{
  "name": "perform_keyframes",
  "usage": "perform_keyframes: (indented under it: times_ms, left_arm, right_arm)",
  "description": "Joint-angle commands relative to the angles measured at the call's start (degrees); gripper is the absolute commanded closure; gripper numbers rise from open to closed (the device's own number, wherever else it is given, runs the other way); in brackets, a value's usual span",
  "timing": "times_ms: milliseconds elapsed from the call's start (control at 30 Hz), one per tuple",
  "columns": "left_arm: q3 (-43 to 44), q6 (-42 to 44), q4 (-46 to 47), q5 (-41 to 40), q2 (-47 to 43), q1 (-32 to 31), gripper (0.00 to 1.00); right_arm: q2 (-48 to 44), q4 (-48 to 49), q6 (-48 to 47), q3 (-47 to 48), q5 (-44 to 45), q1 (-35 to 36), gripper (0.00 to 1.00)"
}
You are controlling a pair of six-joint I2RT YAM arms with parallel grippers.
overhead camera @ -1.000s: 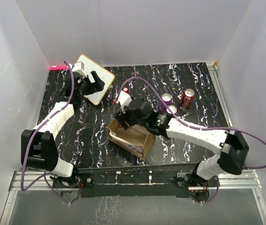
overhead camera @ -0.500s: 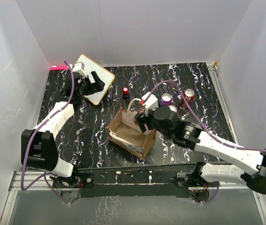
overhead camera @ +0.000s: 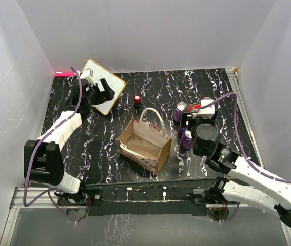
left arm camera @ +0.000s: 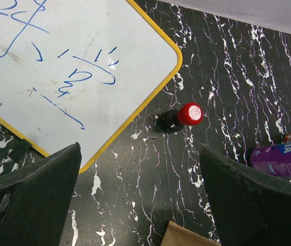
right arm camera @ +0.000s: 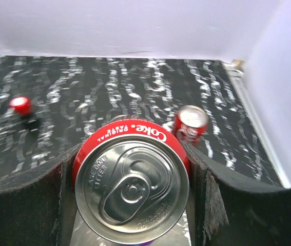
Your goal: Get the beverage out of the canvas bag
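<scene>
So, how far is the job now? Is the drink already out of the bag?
Nearly done. The canvas bag stands open with no can visible inside. The right tool is shut on a Coke can, outside the bag. Left: set it down and release. The left tool hangs open by the whiteboard.

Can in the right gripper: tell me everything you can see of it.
The can is a Coke can. It has a red shoulder with white Coke script and a silver metal lid, with the pull tab flat and the mouth sealed. Its lid faces the wrist camera, so nearly all of the body is hidden. The right gripper is shut on it, with dark fingers pressed against both sides. It is outside the bag, over the marbled table. Whether its base rests on anything cannot be told.
</scene>
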Motion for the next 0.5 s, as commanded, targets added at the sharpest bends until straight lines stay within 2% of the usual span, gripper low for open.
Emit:
perform_keyframes:
  times_ms: [0,267,467]
  left_arm:
    - [2.38,-0.13,0.21,0.74,-0.73,-0.01,0.03]
    - [2.55,0.59,-0.18,-0.1,-2.11,0.03,0.03]
    - [2.54,0.51,-0.09,0.05,-2.41,-0.01,0.03]
  right_arm:
    - [-0.68,9.54,1.41,-2.31,6.12,-8.43,0.92]
    - [9.81,-1.96,16.19,-0.02,-7.74,-28.26,0.92]
    - [19.55,-5.25,24.82,3.48,-12.7,-34.7,0.92]
